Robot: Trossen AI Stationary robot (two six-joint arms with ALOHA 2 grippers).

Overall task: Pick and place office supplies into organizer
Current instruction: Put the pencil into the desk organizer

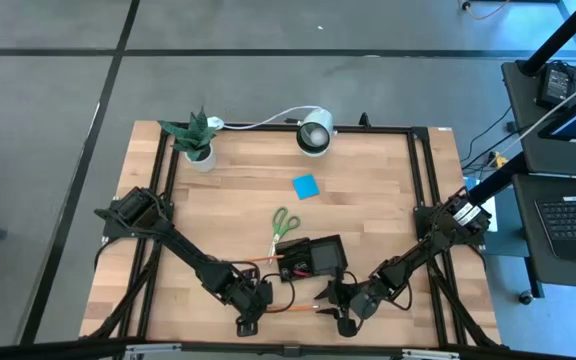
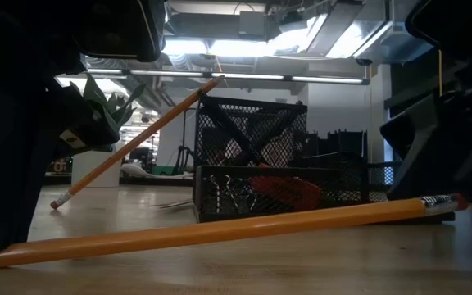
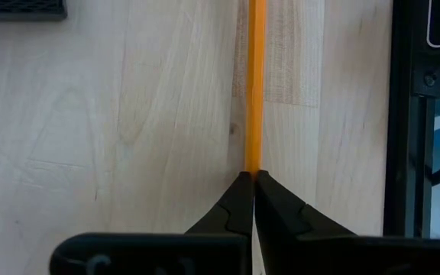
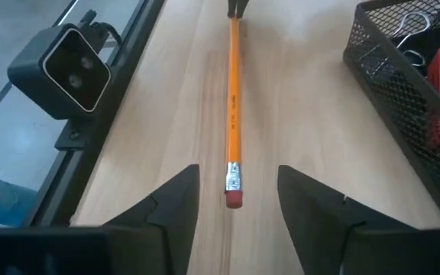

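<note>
Tilted with its eraser end off the tabletop [image 1: 368, 200], an orange pencil [image 4: 234, 130] is pinched at its tip by your left tool [image 3: 249, 177]; your right tool [image 4: 235, 191] is spread around its eraser. You're partway: clips are sitting in the organizer [image 1: 313, 258], scissors [image 1: 283, 224] and sticky-note pad [image 1: 305, 186] waiting beyond.

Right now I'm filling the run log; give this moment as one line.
left gripper: shut on pencil tip | right gripper: open at eraser end | organizer: nearby

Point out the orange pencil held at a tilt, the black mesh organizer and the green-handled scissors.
Orange wooden pencil [image 4: 234, 114]: right wrist view, mid-shaft.
Black mesh organizer [image 2: 252, 131]: low view, its taller compartment's front wall.
Green-handled scissors [image 1: 282, 218]: high view, on the handles.
</note>
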